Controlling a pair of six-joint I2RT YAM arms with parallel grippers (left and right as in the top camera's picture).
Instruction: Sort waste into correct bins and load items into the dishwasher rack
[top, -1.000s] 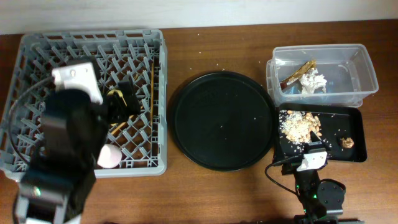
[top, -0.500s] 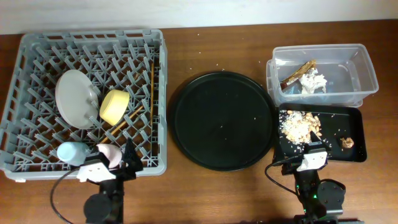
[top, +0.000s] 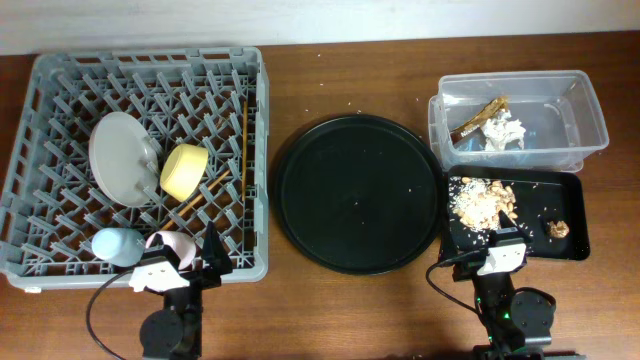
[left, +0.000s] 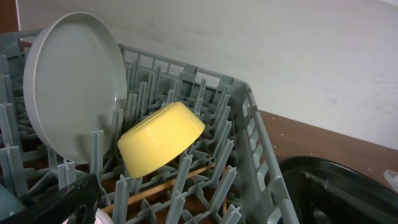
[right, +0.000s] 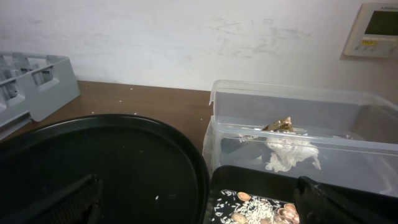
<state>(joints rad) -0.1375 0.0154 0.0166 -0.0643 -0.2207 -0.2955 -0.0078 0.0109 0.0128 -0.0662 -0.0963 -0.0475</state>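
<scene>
The grey dishwasher rack (top: 60, 80) holds the pale grey plate (top: 122, 158) on edge, the yellow bowl (top: 185, 171), the chopsticks (top: 243, 140), the blue cup (top: 115, 246) and the pink cup (top: 168, 242). My left gripper (top: 205, 264) is open and empty at the rack's front edge. In its wrist view (left: 199, 210) it faces the plate (left: 71, 93) and the bowl (left: 163, 138). The clear tub (top: 585, 110) holds the napkin (top: 505, 130) and the brown wrapper (top: 480, 117). The black tray (top: 530, 240) holds food scraps (top: 482, 200). My right gripper (top: 500, 250) is open and empty by the tray's front edge.
A large round black tray (top: 358, 193) lies between the rack and the bins, with a few crumbs on it. In the right wrist view (right: 199, 211) it fills the lower left (right: 106, 162), with the tub (right: 298, 106) behind the scraps (right: 261, 210).
My left arm has drawn back from above the rack to the rack's front edge, uncovering the plate, bowl and cups. The pink cup has not moved. The right arm has not moved.
</scene>
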